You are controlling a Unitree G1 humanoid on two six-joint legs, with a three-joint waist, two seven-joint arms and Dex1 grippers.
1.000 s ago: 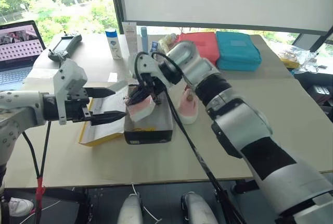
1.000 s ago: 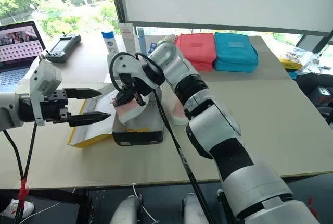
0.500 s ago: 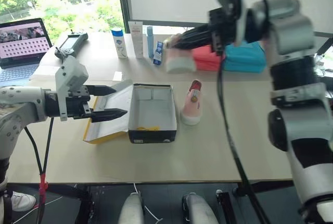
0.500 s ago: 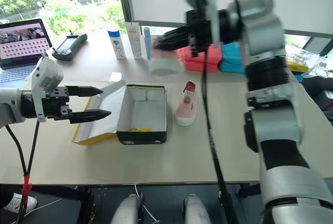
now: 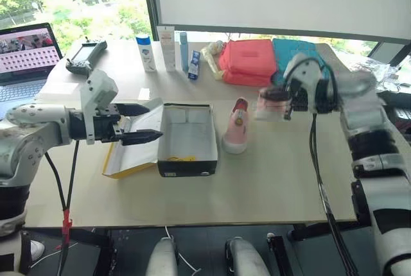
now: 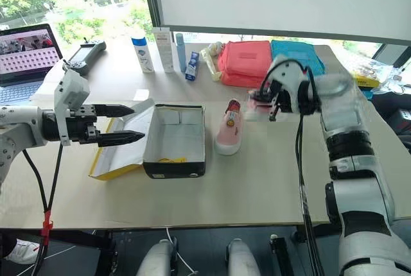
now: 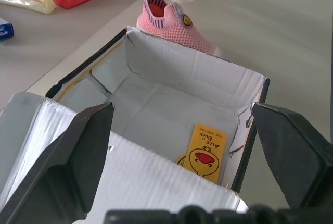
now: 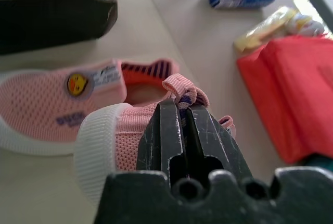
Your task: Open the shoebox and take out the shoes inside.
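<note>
Box [image 5: 187, 140] lay open with a yellow card inside, left gripper [image 5: 146, 123] gaped beside its lid, right gripper [image 8: 179, 130] clamped a shoe [image 5: 271, 104] above the table [image 5: 270, 173], other shoe [image 5: 236, 126] beside box.

I've got a laptop [image 5: 26, 58] open at the far left corner of the table [image 5: 270, 186], its screen lit, with a dark handheld controller [image 5: 85, 56] just beside it. Along the far edge I see a white bottle with a blue cap [image 5: 146, 53], a tall white tube [image 5: 167, 49], a slim blue tube [image 5: 183, 51] and a small blue-and-white carton [image 5: 194, 69]. Past those, a pink zip pouch [image 5: 249, 61] lies against a teal one [image 6: 297, 53].
</note>
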